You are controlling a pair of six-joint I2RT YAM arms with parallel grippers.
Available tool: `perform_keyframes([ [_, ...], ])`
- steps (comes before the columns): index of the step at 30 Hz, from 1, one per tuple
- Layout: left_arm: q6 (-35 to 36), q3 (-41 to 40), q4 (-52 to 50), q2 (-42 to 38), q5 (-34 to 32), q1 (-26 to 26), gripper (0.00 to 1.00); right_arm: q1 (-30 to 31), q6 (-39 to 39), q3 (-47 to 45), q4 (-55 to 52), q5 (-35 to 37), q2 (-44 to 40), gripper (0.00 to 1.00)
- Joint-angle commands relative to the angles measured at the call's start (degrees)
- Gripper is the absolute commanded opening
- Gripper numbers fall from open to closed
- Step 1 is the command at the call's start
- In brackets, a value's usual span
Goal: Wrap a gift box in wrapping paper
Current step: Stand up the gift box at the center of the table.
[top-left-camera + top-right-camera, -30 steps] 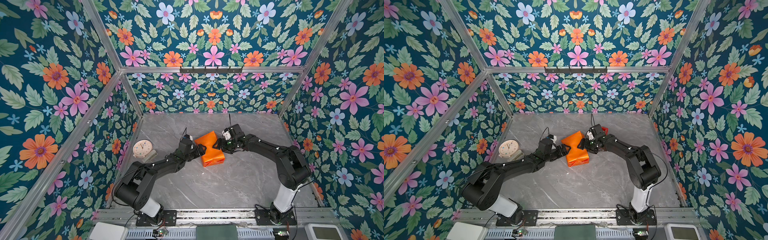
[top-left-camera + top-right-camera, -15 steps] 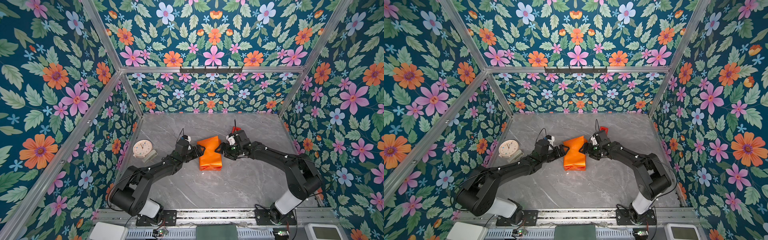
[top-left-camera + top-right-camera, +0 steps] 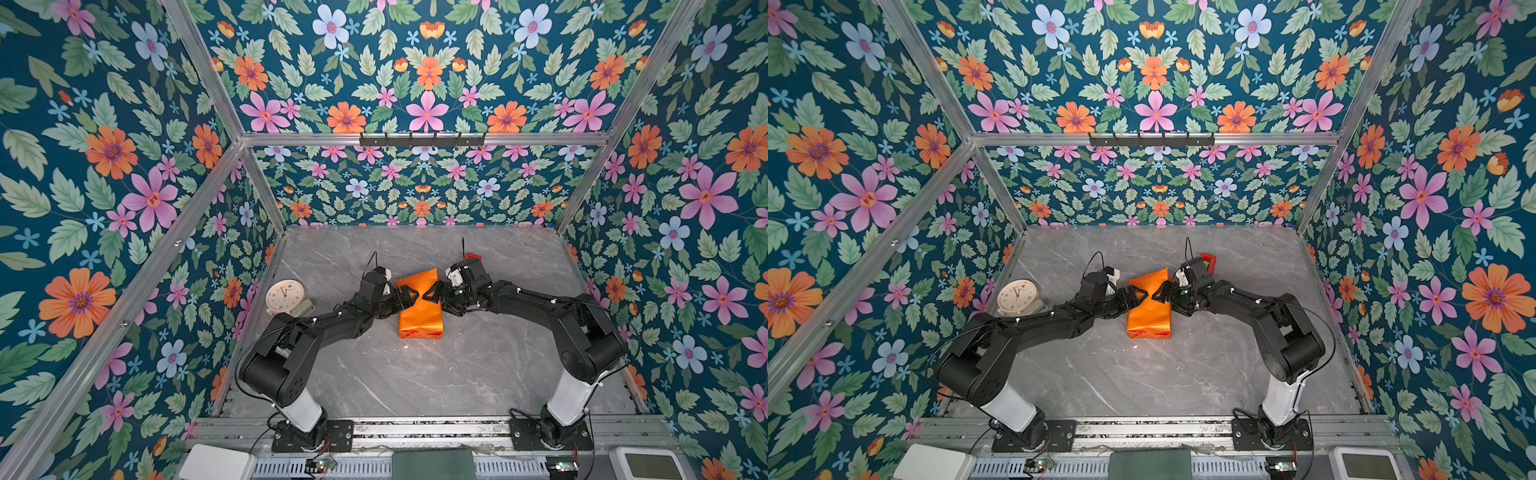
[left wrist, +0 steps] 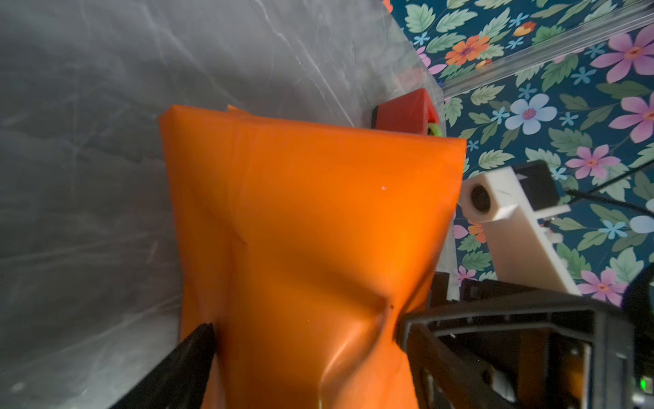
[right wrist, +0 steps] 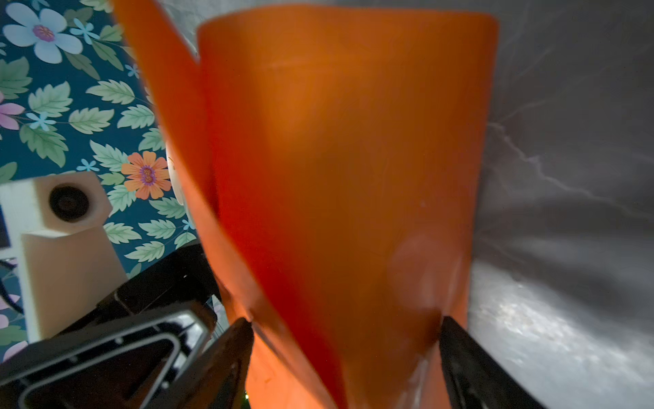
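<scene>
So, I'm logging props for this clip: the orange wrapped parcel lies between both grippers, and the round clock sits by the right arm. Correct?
Not quite. Both top views show the round clock beside the left arm, near the left wall. The orange wrapped parcel does lie between the left gripper and right gripper.

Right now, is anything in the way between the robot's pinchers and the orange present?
Nothing visible is. The left gripper and the right gripper already sit at opposite sides of the wrapped gift box, each with wide jaws around the wrapping paper. The red tape dispenser stands behind the right gripper, off to the side.
</scene>
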Motion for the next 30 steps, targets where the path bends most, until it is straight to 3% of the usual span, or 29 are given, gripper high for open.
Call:
perform_keyframes([
  [1, -0.8, 1.1, 5.3, -0.8, 3.3, -0.2, 0.87, 0.1, 0.1, 0.8, 6.8, -3.0, -1.7, 0.82],
  [9, -0.3, 2.0, 7.4, -2.4, 4.3, -1.0, 0.87, 0.3, -2.8, 0.6, 9.5, -2.1, -5.2, 0.82],
  [30, 1.3, -5.0, 10.3, -9.1, -0.7, -7.1, 0.88, 2.3, -6.2, -10.7, 18.2, 0.3, -14.2, 0.82],
])
